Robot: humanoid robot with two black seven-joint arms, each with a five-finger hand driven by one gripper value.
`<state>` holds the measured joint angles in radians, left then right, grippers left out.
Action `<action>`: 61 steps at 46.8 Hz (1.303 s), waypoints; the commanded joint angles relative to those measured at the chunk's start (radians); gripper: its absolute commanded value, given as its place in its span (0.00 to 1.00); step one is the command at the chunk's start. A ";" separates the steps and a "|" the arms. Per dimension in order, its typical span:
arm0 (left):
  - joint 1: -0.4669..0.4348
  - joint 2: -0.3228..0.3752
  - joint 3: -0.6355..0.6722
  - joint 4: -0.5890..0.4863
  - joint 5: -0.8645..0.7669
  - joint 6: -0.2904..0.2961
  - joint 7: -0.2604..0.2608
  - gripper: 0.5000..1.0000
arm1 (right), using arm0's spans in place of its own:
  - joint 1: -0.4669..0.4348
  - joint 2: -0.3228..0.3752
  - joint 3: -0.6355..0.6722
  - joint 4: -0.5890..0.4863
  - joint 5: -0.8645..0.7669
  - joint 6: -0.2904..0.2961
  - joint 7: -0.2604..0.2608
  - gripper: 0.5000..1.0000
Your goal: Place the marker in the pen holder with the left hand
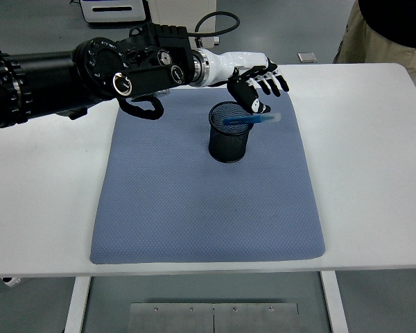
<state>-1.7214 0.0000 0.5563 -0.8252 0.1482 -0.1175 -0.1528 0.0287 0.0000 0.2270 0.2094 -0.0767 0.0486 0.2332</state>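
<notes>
A black mesh pen holder [229,132] stands upright on the blue mat [201,208], a little behind its middle. A blue marker [252,119] with a pale cap lies almost level across the holder's rim, its left end over the opening and its right end sticking out past the rim. It looks blurred. My left hand [258,82] hovers just above and behind the marker with its fingers spread, holding nothing. The left arm reaches in from the picture's left edge. My right arm is out of view.
The mat covers the middle of the white table [374,152]. A person [385,28] stands behind the table's far right corner. A small grey object [306,57] lies at the far edge.
</notes>
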 commanded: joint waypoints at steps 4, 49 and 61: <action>-0.003 0.002 0.001 0.000 0.001 0.001 -0.001 0.86 | -0.001 0.000 0.000 0.001 0.000 0.001 0.000 1.00; 0.230 0.376 -0.421 0.034 -0.041 0.035 -0.004 1.00 | 0.000 0.000 0.000 0.001 0.000 0.001 0.000 1.00; 0.403 0.442 -0.631 0.055 -0.045 0.021 -0.004 1.00 | -0.001 0.000 0.000 -0.001 0.000 0.001 0.000 1.00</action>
<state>-1.3597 0.4317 -0.0250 -0.7721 0.1053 -0.0908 -0.1563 0.0289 0.0000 0.2273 0.2100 -0.0767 0.0491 0.2332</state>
